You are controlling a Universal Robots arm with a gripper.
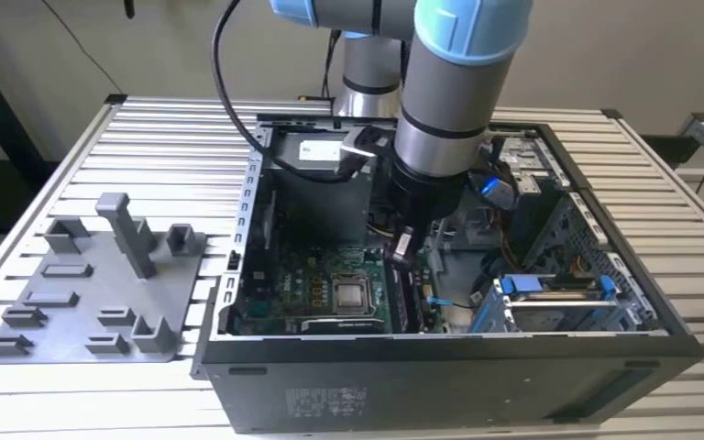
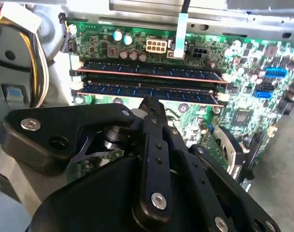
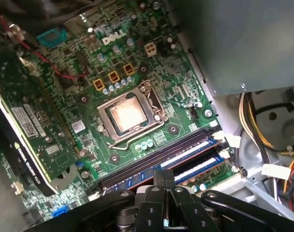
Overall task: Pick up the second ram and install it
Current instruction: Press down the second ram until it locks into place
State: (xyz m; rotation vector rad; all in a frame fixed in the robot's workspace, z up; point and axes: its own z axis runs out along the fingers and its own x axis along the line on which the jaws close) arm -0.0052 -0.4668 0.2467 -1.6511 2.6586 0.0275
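Your gripper [image 2: 149, 104] hangs inside the computer case [image 1: 450, 367], right over the memory slots. Two sticks sit seated; the second ram [image 2: 149, 92] is the nearer one. Your tool is closed, holding nothing. Press evenly, straight down.

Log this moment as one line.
arm: inside case | claw: at middle of second ram | second ram: in slot beside first ram | contact: unclear

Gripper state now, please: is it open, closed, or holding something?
Gripper: inside the computer case, just above the two RAM sticks in their slots; closed, holding nothing.
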